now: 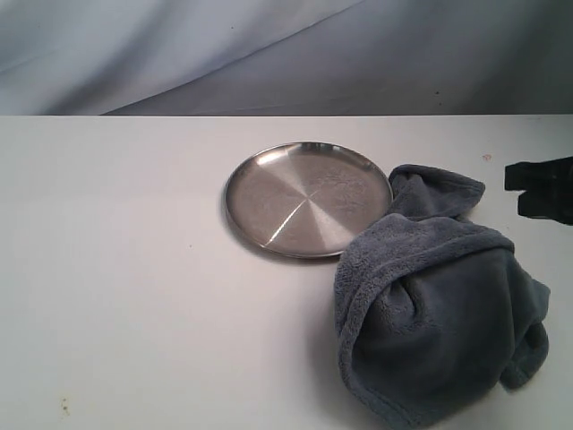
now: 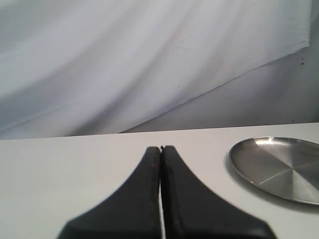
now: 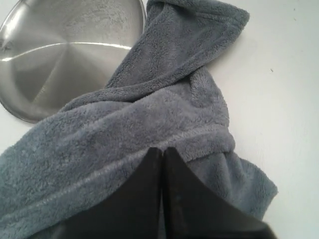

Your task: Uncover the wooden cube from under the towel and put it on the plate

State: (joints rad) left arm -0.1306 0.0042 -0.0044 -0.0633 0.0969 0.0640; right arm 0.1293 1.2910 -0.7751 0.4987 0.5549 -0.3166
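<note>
The blue-grey fleece towel (image 1: 439,305) lies bunched in a mound at the front right of the table, one corner lapping the rim of the silver plate (image 1: 307,198). The wooden cube is hidden. My right gripper (image 3: 162,149) is shut with nothing between its fingers and hovers over the towel (image 3: 149,119); in the exterior view it shows only as a dark shape (image 1: 540,186) at the right edge. My left gripper (image 2: 160,148) is shut and empty, raised over bare table, with the plate (image 2: 279,167) off to one side. The left gripper is out of the exterior view.
The white table (image 1: 125,269) spreads to the left and front of the plate. A pale draped cloth backdrop (image 1: 269,54) hangs behind the table's far edge.
</note>
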